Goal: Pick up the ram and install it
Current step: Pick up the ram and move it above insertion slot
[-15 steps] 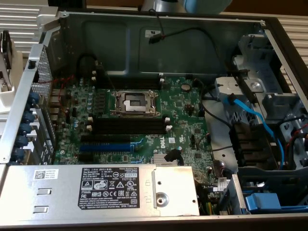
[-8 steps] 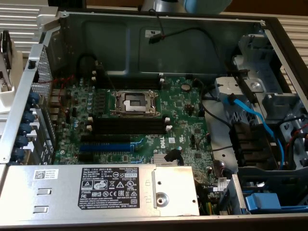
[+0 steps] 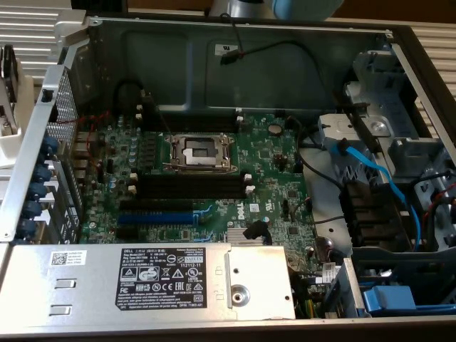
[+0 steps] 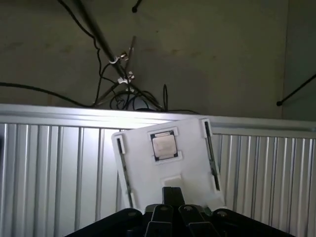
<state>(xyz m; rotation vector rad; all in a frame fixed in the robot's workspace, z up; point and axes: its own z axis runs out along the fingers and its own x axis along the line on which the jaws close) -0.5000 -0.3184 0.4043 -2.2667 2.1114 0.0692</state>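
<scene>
My gripper is shut with nothing between its fingers, hovering over a white holder on a ribbed metal surface. A long thin dark stick, apparently the ram on edge, sits in a groove along one side of the holder. A similar strip sits in the opposite groove. A square silver chip lies in the holder's middle. In the exterior view the open computer case shows a green motherboard with long black slots standing empty below the processor socket. Part of the arm shows above the case's far wall.
A blue slot lies beside the black ones. The grey power supply fills the near side of the case. Blue cables and drive bays crowd the exterior view's right. The white holder stands outside the case at the exterior view's left.
</scene>
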